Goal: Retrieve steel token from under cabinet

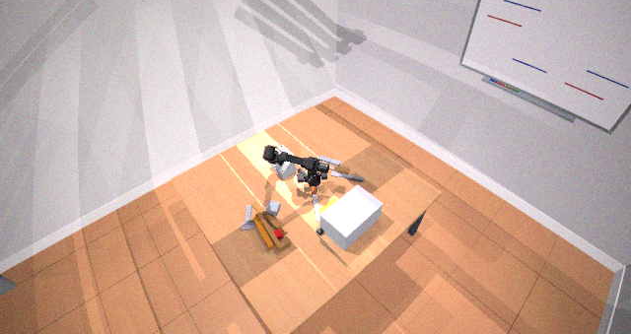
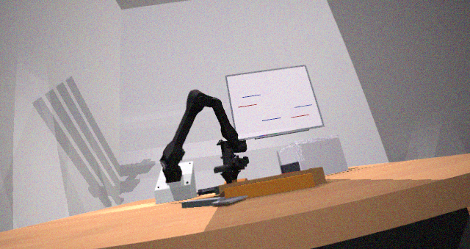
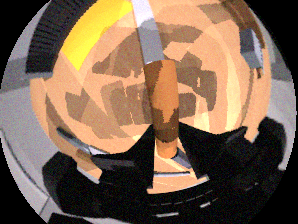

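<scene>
No readable text, numbers or brands in any view. Whiteboard (image 1: 552, 48) on the wall carries only short blue and red strokes, no letters; same in the exterior view (image 2: 273, 102). Nothing legible on the cabinet (image 1: 351, 217) below the whiteboard, or in the wrist view.
</scene>
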Tool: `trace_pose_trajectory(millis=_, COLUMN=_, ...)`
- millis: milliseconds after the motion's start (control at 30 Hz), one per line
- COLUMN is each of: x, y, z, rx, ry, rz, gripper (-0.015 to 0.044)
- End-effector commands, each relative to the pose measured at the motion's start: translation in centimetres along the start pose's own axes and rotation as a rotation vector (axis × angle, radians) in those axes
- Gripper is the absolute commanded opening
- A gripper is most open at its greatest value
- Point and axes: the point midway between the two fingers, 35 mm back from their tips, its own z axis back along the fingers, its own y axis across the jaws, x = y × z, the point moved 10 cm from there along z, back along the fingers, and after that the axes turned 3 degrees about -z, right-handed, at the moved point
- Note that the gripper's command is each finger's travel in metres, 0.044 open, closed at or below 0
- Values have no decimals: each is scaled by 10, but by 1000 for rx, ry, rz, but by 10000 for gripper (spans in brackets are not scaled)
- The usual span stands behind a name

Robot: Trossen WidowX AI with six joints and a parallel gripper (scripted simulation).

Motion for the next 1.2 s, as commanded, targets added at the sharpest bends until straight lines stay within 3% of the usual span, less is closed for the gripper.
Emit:
trace_pose_trajectory(millis=0, x=-3, y=6, z=1, rx=4, ry=-1, rz=2, gripper=0)
trace_pose_trajectory(millis=1167, x=-34, y=35, z=1, rx=6, ry=0, rz=1, gripper=0)
